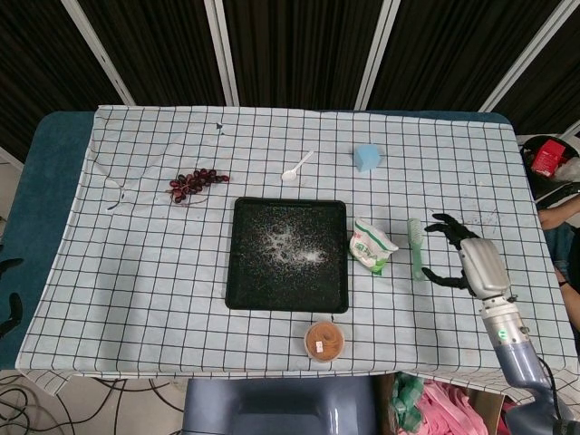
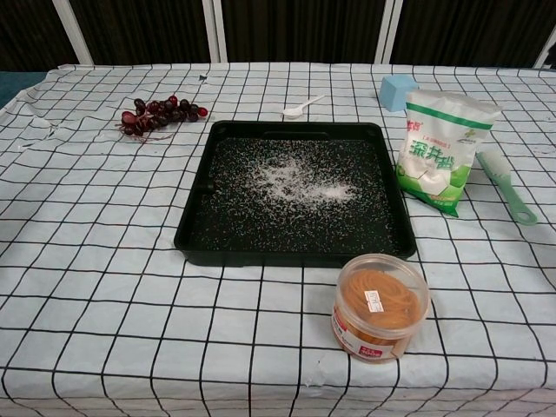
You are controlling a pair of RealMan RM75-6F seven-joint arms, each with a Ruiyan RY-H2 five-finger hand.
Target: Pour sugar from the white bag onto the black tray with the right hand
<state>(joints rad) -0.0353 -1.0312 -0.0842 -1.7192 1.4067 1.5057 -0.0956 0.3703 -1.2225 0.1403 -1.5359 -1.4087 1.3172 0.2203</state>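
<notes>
The white bag (image 1: 372,246) (image 2: 443,148) with green print stands on the cloth just right of the black tray (image 1: 244,288) (image 2: 195,233). White sugar (image 1: 288,246) (image 2: 295,181) lies scattered across the tray's middle. My right hand (image 1: 464,257) hovers well to the right of the bag, fingers spread, holding nothing; it shows only in the head view. My left hand shows only in part, at the left edge of the head view.
A green brush (image 1: 416,246) (image 2: 506,182) lies between the bag and my right hand. A round tub of brown bands (image 1: 323,341) (image 2: 380,306) stands in front of the tray. Grapes (image 1: 194,184) (image 2: 156,114), a white spoon (image 1: 295,168) (image 2: 301,107) and a blue sponge (image 1: 367,157) (image 2: 398,90) lie further back.
</notes>
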